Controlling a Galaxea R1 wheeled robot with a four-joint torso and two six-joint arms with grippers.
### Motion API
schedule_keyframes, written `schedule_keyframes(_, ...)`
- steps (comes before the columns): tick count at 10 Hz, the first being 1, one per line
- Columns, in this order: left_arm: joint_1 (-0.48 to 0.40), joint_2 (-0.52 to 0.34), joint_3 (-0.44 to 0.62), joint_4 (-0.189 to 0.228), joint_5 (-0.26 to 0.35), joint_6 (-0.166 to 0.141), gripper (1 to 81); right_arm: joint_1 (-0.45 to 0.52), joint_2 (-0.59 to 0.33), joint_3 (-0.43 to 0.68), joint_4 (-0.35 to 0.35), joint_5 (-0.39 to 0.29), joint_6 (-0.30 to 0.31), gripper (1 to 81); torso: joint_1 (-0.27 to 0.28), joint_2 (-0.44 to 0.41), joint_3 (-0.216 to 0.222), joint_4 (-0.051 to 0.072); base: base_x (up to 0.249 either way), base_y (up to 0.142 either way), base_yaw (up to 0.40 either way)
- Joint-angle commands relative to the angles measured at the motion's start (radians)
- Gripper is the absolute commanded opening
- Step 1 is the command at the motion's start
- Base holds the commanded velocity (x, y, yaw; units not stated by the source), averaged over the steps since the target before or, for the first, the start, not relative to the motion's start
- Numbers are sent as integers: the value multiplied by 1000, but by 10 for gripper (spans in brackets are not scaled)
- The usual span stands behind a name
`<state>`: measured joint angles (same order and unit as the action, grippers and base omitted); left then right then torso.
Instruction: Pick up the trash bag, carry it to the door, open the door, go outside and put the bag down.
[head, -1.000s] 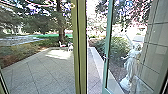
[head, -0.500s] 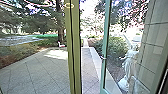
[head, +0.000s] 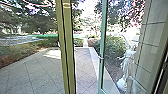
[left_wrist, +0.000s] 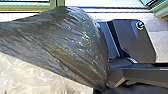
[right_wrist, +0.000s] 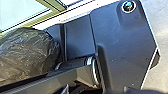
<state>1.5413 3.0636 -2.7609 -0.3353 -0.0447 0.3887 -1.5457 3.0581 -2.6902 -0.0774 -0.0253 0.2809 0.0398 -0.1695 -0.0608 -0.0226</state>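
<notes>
1 trash bag (left_wrist: 62, 45) gathers at the left hand (left_wrist: 103, 89).

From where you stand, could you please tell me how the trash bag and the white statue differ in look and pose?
The trash bag is dark and shiny, while the statue is white. The bag bulges and then narrows to a gathered end, whereas the statue stands upright as a figure. The bag is close beside the robot's dark base; the statue is farther off, seen through the glass door.
</notes>
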Motion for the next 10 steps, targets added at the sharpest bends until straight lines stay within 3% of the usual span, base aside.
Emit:
schedule_keyframes(1,-62,-2,1,4,57,5,10,48,7,0,-39,-48,-2,811,0,0,0,0,0,-113,0)
schedule_keyframes(10,-63,-2,1,6,55,6,10,49,20,0,-59,-64,-3,811,0,0,0,0,0,-122,0)
